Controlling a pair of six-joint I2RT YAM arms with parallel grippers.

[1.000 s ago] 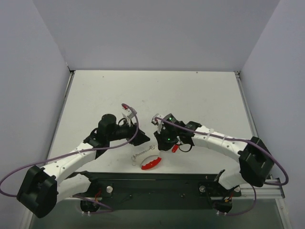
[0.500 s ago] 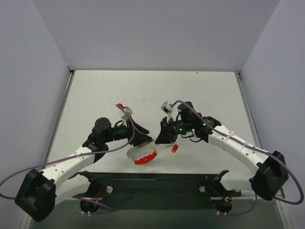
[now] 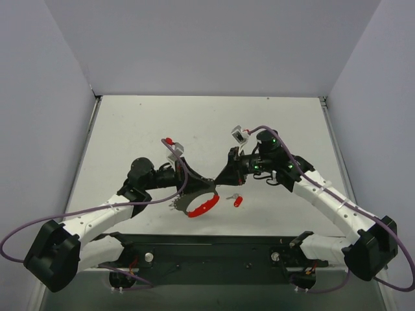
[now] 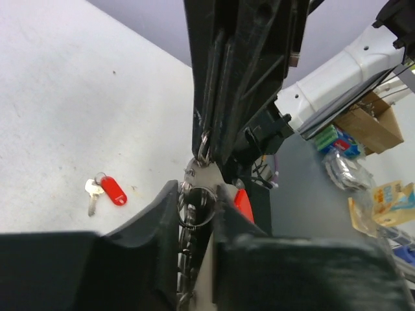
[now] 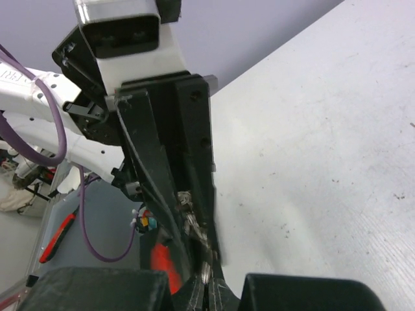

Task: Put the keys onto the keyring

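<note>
My left hand (image 4: pixel 194 189) is clamped on the keyring (image 4: pixel 190 217). The toothed grey edge runs up through the narrow gap between my two fingers (image 4: pixel 152 223). My right hand (image 4: pixel 206 139) meets it tip to tip from the opposite side. In the right wrist view its fingers are drawn together, apparently nipping the same grey edge just above my left grip.

From above, the keyring hangs between the two hands, clear of the surface (image 3: pixel 279 129), with its red arc lowest and nearest my bases.

A second ago my right hand was already lifting the keyring in front of my bases. Half a second ago my right hand alone had it raised. Now both hands share it, and my right hand has risen, still coming in from the right.

The key (image 3: pixel 237 200) has not moved. It lies on the surface just right of the hanging keyring, red head and short silver shaft showing, touched by neither hand. I judge that the keyring is now presented and steadied, but threading has not begun. One hand must let go to fetch the key.

I can read no brand or lettering. A cardboard box (image 4: pixel 373 123) and printed packets lie beyond the surface edge, their print too blurred to make out.
</note>
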